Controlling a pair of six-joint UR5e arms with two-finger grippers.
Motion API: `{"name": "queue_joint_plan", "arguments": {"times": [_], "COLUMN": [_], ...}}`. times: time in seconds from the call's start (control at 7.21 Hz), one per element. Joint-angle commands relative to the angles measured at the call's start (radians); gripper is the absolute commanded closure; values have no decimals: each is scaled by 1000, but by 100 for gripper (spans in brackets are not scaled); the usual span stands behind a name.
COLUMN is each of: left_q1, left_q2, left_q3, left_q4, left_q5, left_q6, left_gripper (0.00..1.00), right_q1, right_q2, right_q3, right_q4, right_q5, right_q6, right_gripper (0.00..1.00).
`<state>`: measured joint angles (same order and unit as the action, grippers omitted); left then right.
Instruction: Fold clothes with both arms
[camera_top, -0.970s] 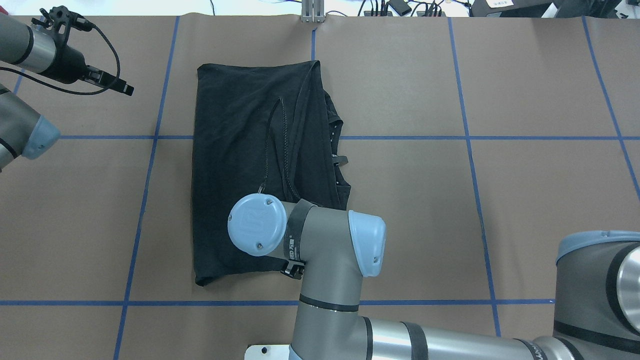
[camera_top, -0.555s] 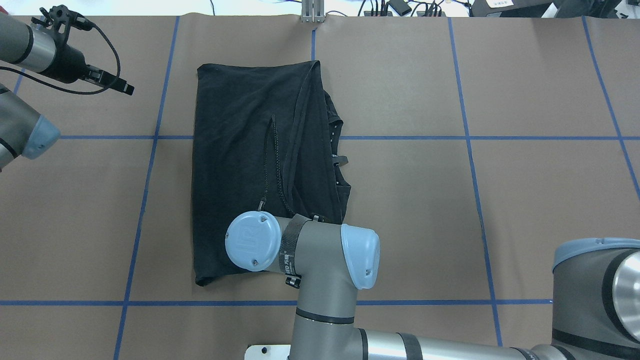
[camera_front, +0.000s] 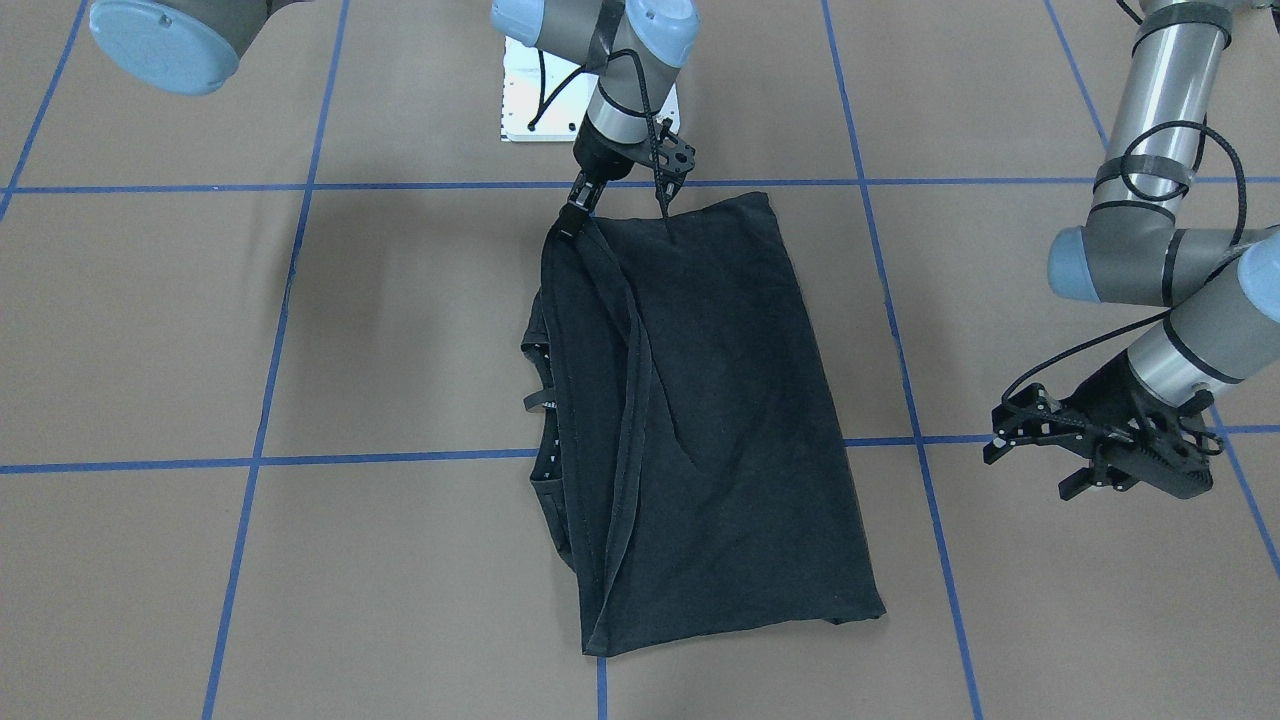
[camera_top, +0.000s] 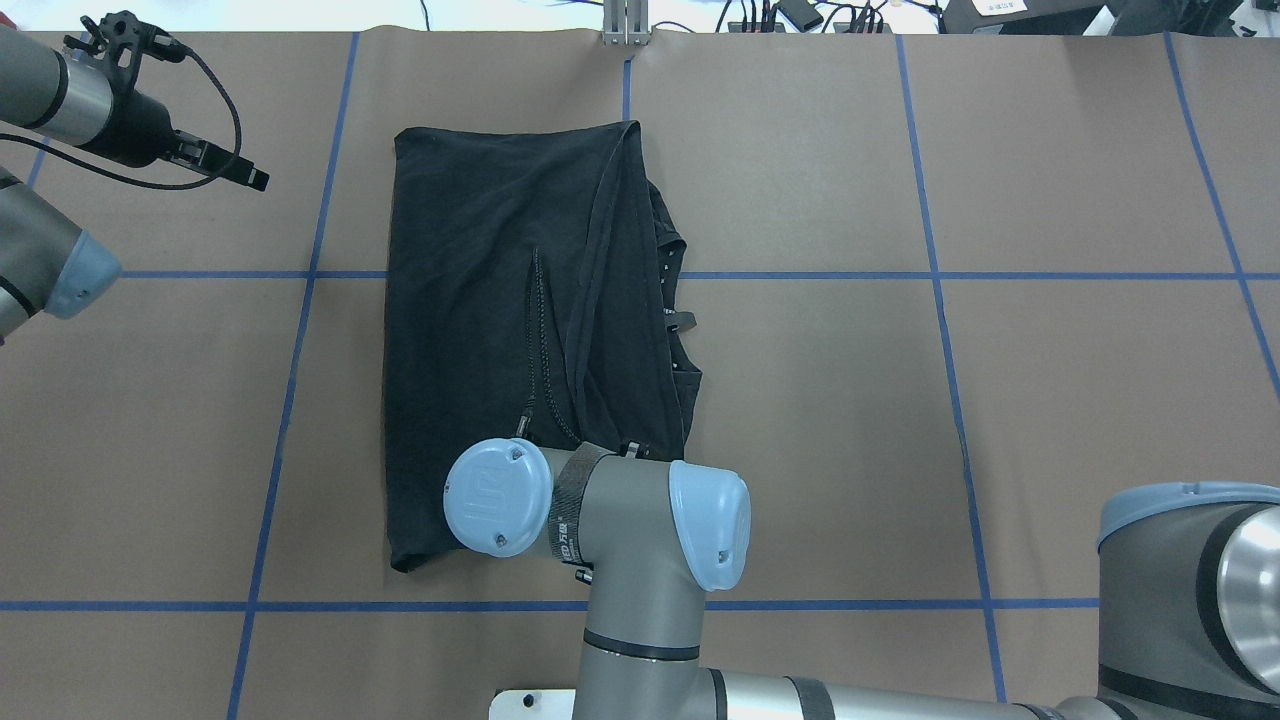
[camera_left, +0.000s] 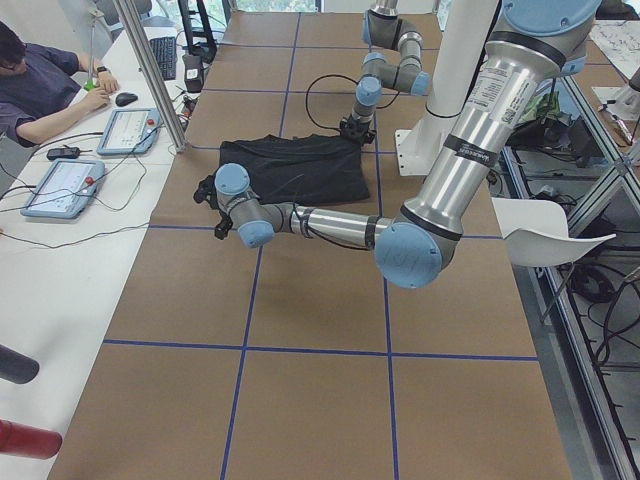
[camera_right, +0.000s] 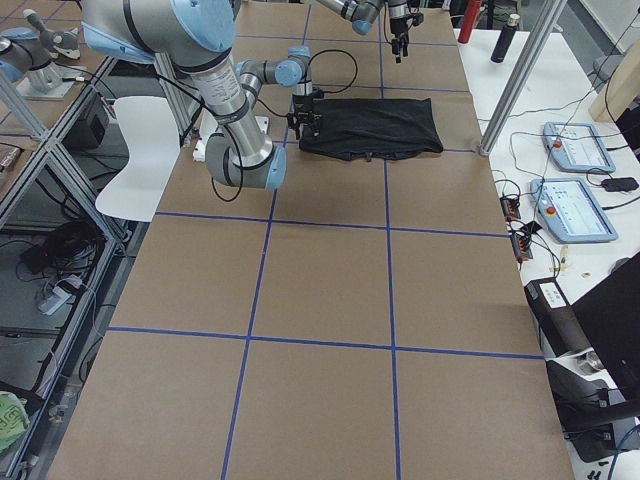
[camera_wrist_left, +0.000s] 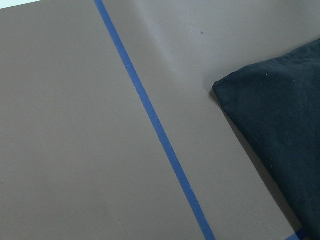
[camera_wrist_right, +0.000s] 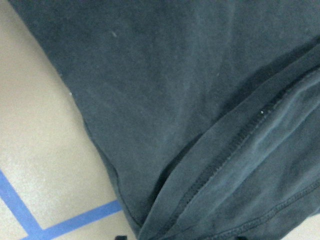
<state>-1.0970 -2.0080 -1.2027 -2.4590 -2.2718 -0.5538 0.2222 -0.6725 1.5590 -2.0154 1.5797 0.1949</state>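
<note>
Right end effector (camera_front: 570, 225) is closing around the black t-shirt (camera_front: 720, 420) at its robot-side corner; left end effector (camera_front: 1028, 468) hovers, spread apart, over the counter (camera_front: 300, 350).

T-shirt (camera_top: 470, 330) on table (camera_top: 1050, 400) ctr; right tool (camera_front: 571, 223) at its robot-side corner; left tool (camera_front: 1032, 458) well apart.

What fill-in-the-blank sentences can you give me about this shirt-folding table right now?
The t-shirt lying on the table is ___ in colour.
The tape lines on the table are ___.
The gripper at the t-shirt's edge nearest the robot belongs to the ___ arm.
The left gripper is over bare table, not touching the ___.
Missing words: black, blue, right, t-shirt.
</note>
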Motion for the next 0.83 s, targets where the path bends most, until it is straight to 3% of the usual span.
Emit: {"name": "queue_joint_plan", "arguments": {"times": [0.0,0.69], "left_q1": [0,0], "left_q2": [0,0], "left_q3": [0,2], "left_q4": [0,0], "left_q5": [0,0], "left_q6": [0,0], "left_gripper": [0,0], "right_q1": [-3,-3], "right_q2": [2,8], "right_q3": [-2,-11], "right_q4": [-11,-11], "right_q5": [-1,2], "right_q6": [0,0], "right_gripper": [33,45]}}
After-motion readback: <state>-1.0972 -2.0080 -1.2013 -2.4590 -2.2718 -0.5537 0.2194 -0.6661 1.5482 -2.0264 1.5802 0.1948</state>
